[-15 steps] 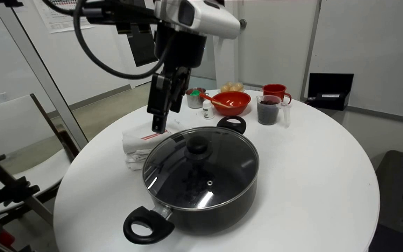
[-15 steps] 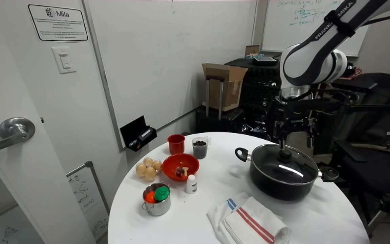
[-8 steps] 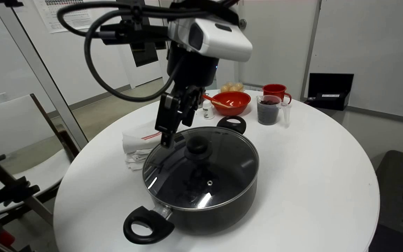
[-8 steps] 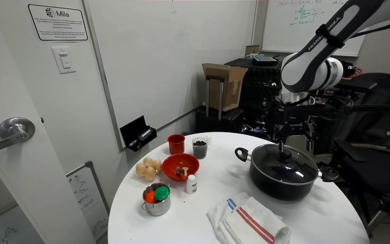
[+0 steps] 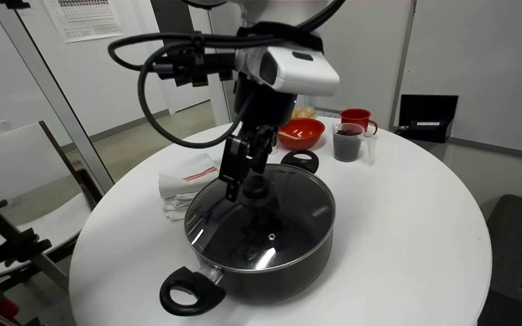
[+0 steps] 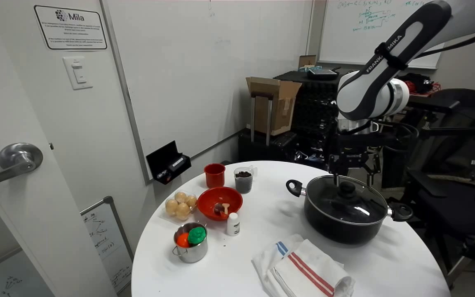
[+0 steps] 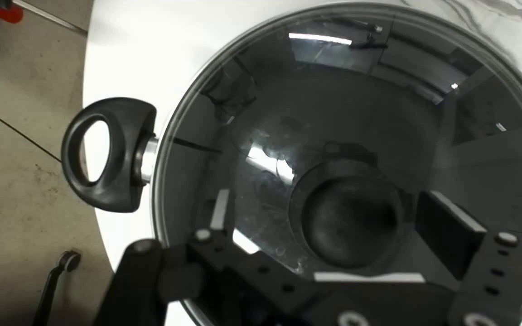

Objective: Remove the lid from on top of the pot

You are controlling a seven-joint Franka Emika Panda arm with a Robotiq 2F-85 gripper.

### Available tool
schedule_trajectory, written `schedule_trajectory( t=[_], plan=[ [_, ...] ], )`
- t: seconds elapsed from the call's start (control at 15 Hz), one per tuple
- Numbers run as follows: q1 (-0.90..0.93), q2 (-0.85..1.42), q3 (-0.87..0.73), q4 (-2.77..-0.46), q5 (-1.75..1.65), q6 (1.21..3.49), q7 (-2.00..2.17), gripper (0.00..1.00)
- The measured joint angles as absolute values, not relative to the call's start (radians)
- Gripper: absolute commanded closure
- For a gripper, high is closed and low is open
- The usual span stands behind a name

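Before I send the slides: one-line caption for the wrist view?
Open jaws over the glass lid, its black knob framed between them, one looped pot handle at picture left.

Tool (image 7: 333,219) spread, glass lid (image 7: 360,117) on pot (image 7: 126,154)

Black pot (image 6: 338,232), red-striped white cloth (image 6: 303,267)

A white-and-black robot arm (image 6: 386,68) slants down from above — its black gripper (image 7: 335,219) pointing downward, two fingers (image 7: 447,235) spread well apart
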State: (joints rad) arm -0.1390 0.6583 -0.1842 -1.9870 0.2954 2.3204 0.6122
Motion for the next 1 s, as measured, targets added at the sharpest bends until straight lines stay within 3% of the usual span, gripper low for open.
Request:
schedule_trajectory(
  t=[0.27, 0.33, 0.47, 0.73, 1.0],
  plan=[
    [-0.139, 0.687, -0.184, -1.961, 0.297, 2.336, 0.631, 0.0],
    [-0.139, 0.692, -0.184, -1.956, 0.297, 2.339, 0.634, 0.25],
    [-0.139, 0.7, -0.184, -1.947, 0.298, 2.344, 0.641, 0.33],
    [-0.139, 0.708, -0.184, -1.939, 0.3, 2.359, 0.646, 0.65],
    [-0.141, 0.702, -0.185, -1.932, 0.303, 2.363, 0.646, 0.75]
  ],
)
